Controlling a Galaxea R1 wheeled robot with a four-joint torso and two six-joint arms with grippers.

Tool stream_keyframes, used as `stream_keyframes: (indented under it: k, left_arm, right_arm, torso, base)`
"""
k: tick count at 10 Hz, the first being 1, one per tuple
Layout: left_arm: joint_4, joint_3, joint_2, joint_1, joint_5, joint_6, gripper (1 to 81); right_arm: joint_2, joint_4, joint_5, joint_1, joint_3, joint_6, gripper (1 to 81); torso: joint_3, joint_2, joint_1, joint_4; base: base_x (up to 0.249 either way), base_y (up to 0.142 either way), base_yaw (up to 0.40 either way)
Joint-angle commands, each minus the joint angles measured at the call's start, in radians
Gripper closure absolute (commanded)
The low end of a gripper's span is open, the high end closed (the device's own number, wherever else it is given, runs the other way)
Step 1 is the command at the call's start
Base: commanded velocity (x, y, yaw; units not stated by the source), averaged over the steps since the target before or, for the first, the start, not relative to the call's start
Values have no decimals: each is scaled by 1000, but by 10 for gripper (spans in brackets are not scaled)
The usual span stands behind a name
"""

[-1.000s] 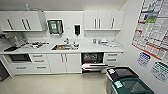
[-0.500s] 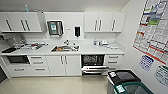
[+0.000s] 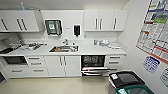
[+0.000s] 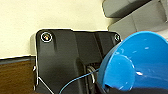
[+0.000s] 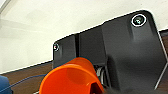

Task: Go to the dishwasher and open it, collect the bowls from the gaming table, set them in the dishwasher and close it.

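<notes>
Facing a kitchenette wall from a little way back: white counter point(image 3: 95, 51) with white upper cabinets point(image 3: 105, 20) and lower drawers point(image 3: 35, 65). The dishwasher point(image 3: 93, 64) sits under the counter, to the right of the sink point(image 3: 63, 48); its door is dropped down, with the dark inside and a rack visible. A paper towel dispenser point(image 3: 53, 27) and a dark soap dispenser point(image 3: 76, 30) are on the wall above the sink. There is cluttered stuff on the counter at left and white crockery point(image 3: 107, 43) at right. Two lidded bins point(image 3: 127, 81) stand on the floor at lower right, beside a wall with posters point(image 3: 155, 30).

In the left wrist view, a blue bowl point(image 4: 140, 65) shows large and close, tilted, at the left gripper point(image 4: 110, 87). It looks held, but the fingers are too hard to make out, so I cannot tell whether the grip is closed. Pale floor shows behind, with grey seat shapes at one corner.

In the right wrist view, an orange bowl point(image 5: 71, 78) sits tilted right at the right gripper point(image 5: 96, 88). Same problem here: the fingers are unclear and I cannot tell the grip state. An edge of something blue point(image 5: 5, 85) shows at the frame corner, and a thin blue cable runs beside it.

Neither bowl is in the dishwasher yet; both are up at the wrists.
</notes>
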State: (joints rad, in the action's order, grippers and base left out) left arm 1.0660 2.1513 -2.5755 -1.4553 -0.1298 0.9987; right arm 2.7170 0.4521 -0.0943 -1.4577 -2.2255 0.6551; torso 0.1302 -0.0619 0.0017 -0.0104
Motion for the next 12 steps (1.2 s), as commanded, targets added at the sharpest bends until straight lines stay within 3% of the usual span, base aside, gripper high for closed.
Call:
stream_keyframes:
  k: [1,12]
  left_arm:
    - [2,-8,32,42,21,1,811]
    - [3,-8,35,43,4,1,811]
  right_arm:
    - [-9,11,36,42,21,-2,811]
    - [-15,13,36,45,24,-2,811]
  torso:
    - [0,0,0,0]
    - [0,0,0,0]
  base:
    - [103,0,0]
    - [55,0,0]
